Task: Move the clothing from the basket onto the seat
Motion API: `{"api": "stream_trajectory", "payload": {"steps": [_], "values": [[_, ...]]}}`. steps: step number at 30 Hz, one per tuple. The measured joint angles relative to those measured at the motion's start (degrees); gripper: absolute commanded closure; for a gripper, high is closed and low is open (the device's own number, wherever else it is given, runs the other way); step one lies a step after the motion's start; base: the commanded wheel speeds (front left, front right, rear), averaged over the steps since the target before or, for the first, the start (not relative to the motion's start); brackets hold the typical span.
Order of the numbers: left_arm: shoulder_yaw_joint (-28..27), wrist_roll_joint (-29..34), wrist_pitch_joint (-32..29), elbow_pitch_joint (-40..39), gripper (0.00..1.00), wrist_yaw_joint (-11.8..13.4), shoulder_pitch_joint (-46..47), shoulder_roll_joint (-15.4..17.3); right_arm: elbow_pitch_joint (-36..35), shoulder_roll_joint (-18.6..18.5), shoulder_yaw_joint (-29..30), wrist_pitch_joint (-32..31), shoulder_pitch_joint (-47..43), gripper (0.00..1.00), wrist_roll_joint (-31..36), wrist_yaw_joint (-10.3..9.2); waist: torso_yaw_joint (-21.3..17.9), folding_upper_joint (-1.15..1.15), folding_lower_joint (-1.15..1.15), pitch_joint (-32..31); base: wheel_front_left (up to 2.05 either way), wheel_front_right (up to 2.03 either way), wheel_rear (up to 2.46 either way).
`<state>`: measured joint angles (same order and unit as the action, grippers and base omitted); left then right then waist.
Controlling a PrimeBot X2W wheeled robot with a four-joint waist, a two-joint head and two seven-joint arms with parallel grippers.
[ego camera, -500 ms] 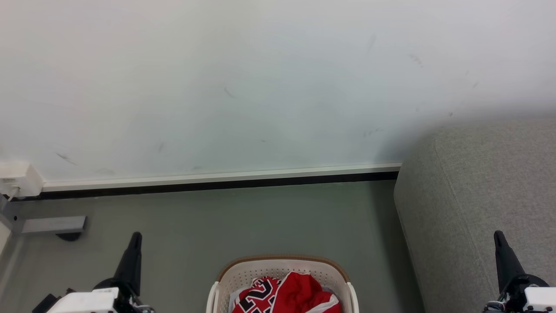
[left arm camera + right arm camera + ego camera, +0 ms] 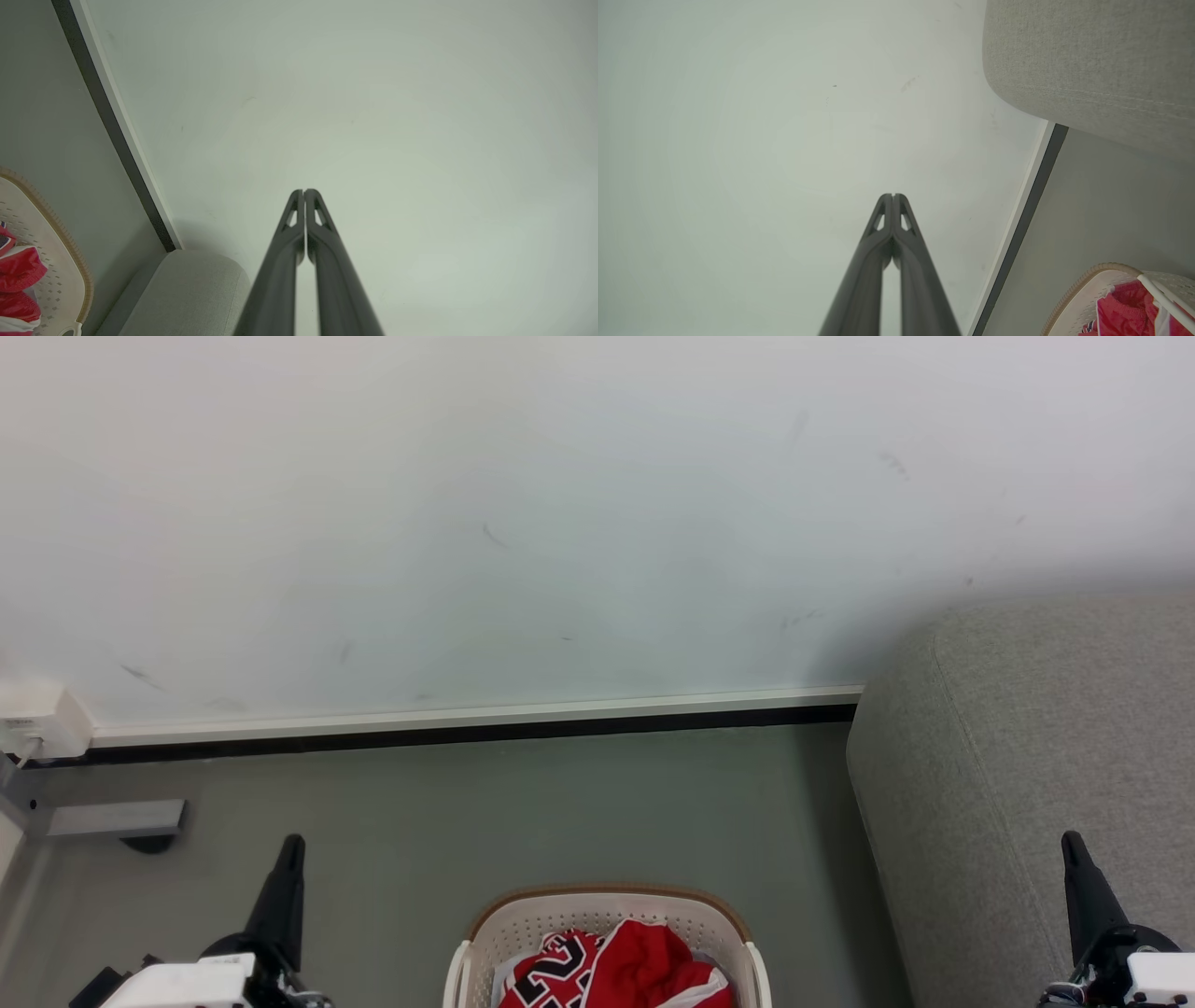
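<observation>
the jersey (image 2: 621, 971) lies bunched in the basket (image 2: 607, 899), which sits on the floor (image 2: 560, 803) near the wall (image 2: 560, 523), low in the middle of the head view. the sofa (image 2: 1027, 756) stands to the basket's right, apart from it. the left gripper (image 2: 303, 191) is raised to the left of the basket, fingers pressed together and holding nothing. the right gripper (image 2: 893, 196) is raised in front of the sofa, fingers likewise closed on nothing.
</observation>
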<state>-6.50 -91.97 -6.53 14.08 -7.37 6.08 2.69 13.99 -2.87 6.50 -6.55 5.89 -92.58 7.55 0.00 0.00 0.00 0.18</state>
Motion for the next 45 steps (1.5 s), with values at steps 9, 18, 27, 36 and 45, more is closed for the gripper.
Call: {"api": "stream_trajectory", "payload": {"steps": [9, 18, 27, 36, 45], "values": [[0.0, 0.0, 0.0, 0.0, 1.0, 0.0, 0.0, 0.0, 0.0, 0.0, 0.0, 0.0, 0.0, 1.0, 0.0, 0.0, 0.0, 0.0, 0.0, 0.0, 0.0, 0.0, 0.0], [0.01, 0.0, 0.0, 0.0, 1.0, 0.0, 0.0, 0.0, 0.0, 0.0, 0.0, 0.0, 0.0, 1.0, 0.0, 0.0, 0.0, 0.0, 0.0, 0.0, 0.0, 0.0, 0.0], [-0.01, 0.0, 0.0, 0.0, 1.0, 0.0, 0.0, 0.0, 0.0, 0.01, 0.0, 0.0, 0.0, 1.0, 0.0, 0.0, 0.0, 0.0, 0.0, 0.0, 0.0, 0.0, 0.0], [-0.01, 0.0, 0.0, 0.0, 1.0, 0.0, 0.0, 0.0, 0.0, 0.0, 0.0, 0.0, 0.0, 1.0, 0.0, 0.0, 0.0, 0.0, 0.0, 0.0, 0.0, 0.0, 0.0], [0.16, 0.1, 0.13, 2.46, 0.0, 0.3, -2.1, -0.81, 2.49, 0.85, -0.45, 0.11, -2.13, 0.0, -0.02, 0.0, 0.01, 0.0, 0.0, 0.01, 0.0, 0.0, 0.0]]}}
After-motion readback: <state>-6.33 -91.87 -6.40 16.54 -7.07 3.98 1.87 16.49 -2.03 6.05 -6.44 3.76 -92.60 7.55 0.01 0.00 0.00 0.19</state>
